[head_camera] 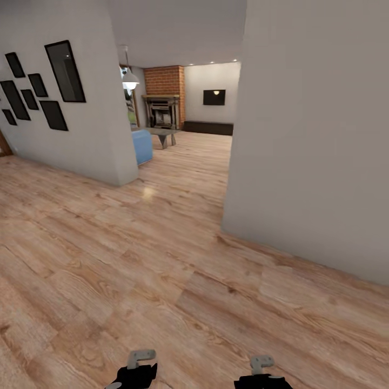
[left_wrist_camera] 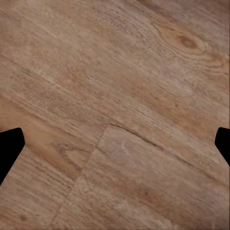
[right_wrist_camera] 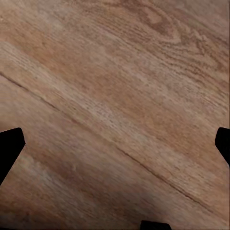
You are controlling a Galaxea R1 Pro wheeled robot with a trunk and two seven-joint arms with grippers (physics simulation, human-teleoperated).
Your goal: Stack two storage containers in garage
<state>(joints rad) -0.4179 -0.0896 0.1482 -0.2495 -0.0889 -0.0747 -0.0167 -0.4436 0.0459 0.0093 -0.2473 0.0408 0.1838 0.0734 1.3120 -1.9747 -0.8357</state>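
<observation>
The two storage containers are out of view, and so is the garage with its floor. Through the opening ahead I see the living room (head_camera: 200,138), with its red brick fireplace (head_camera: 163,97), black wall TV (head_camera: 214,97) and long low dark cabinet (head_camera: 208,127). My left gripper (left_wrist_camera: 115,143) hangs open over light wood planks, its dark fingertips (left_wrist_camera: 10,151) far apart with nothing between them. My right gripper (right_wrist_camera: 115,143) is open and empty over the same planks. Both arms, left (head_camera: 136,371) and right (head_camera: 262,375), show low at the head view's near edge.
A white wall corner (head_camera: 308,156) juts in at the right of the passage. Another wall (head_camera: 70,92) with several black frames stands at the left. A blue seat (head_camera: 142,146) and a low table (head_camera: 163,134) sit past the left wall. Wood plank flooring (head_camera: 162,259) stretches ahead.
</observation>
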